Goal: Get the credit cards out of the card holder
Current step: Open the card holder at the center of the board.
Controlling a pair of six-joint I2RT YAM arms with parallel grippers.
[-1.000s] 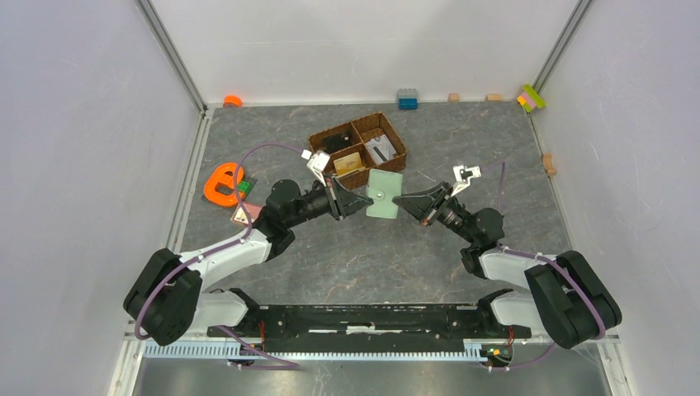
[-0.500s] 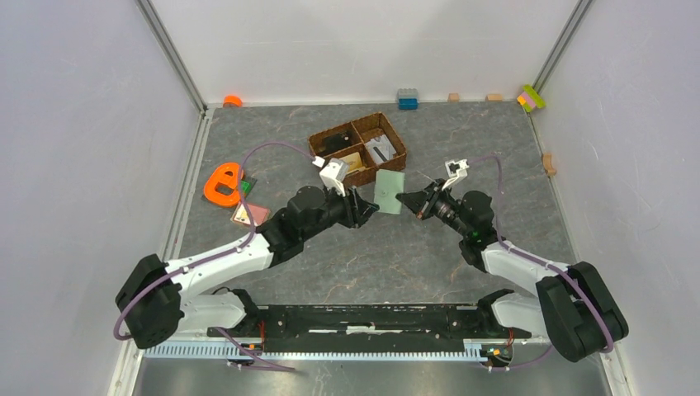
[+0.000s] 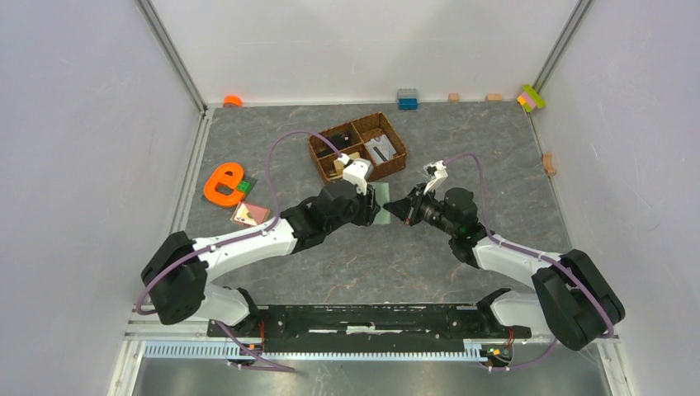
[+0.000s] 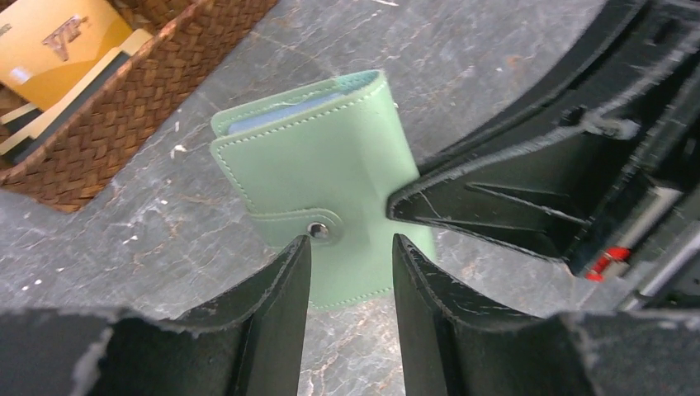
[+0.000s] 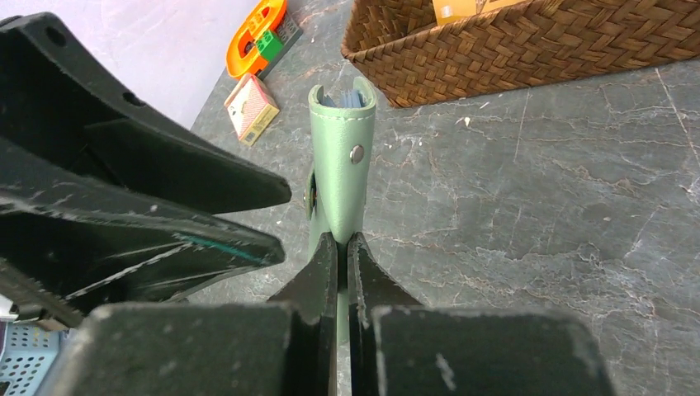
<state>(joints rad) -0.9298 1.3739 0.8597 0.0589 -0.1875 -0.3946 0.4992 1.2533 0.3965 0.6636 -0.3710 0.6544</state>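
Note:
The card holder (image 5: 342,140) is a sage-green wallet with a snap button, closed and standing on edge above the table. My right gripper (image 5: 342,241) is shut on its side edge. It also shows in the left wrist view (image 4: 322,157) and as a thin green sliver in the top view (image 3: 380,211). My left gripper (image 4: 351,243) is open, its tips just in front of the snap flap and not touching it. Only a bluish inner edge (image 5: 340,99) shows at the wallet's top. No credit card is clearly visible in it.
The brown wicker basket (image 3: 396,153) stands just behind the wallet, with a tan-orange flat item (image 4: 49,41) inside. An orange letter-e shape (image 3: 223,183) and a small pinkish box (image 3: 248,214) lie at the left. Small blocks line the back wall.
The wallet has turned from flat-on to edge-on in the top view. My left arm has swung right and forward beside it.

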